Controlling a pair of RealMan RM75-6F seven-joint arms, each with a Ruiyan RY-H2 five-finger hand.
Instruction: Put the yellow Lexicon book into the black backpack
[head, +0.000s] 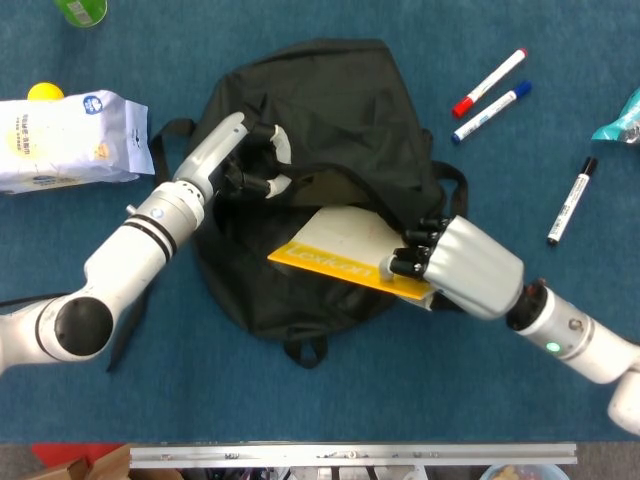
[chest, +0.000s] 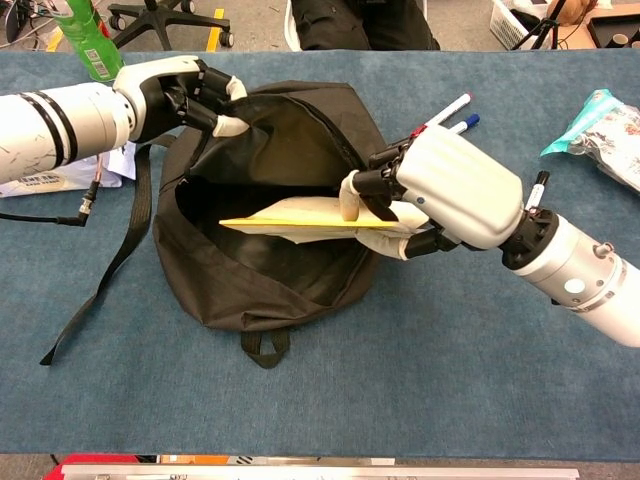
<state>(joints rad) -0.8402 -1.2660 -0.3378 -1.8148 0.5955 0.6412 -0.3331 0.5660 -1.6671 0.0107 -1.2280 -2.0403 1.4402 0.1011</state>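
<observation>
Both hands are busy at the bag. My right hand (head: 455, 268) grips the yellow Lexicon book (head: 335, 255) by its right-hand end, fingers curled over the top cover and the thumb underneath, as the chest view shows. From that grip the book reaches leftward, tilted steeply, and most of its length sits inside the mouth of the black backpack (head: 340, 100). In the head view the upper flap of the bag overlaps the far edge of the book, and only the yellow spine strip and part of the pale cover show. In the chest view the book's left tip hangs over the dark interior; I cannot tell whether it touches the lining beneath.

My left hand (head: 250, 160) pinches the upper left rim of the backpack's opening, fingers curled on the black fabric and lifting it so the mouth gapes. Apart from the book, I see only dark lining inside the bag; anything deeper is hidden.

On the blue table (head: 400, 400), 2 markers, 1 red-capped (head: 489, 83) and 1 blue-capped (head: 490, 112), lie side by side beyond the bag to the right, with a black marker (head: 571, 200) further right. A white packet (head: 65, 140) lies at the left with a yellow ball (head: 45, 91) just behind it, and a green bottle (chest: 85, 40) stands at the far left corner.
</observation>
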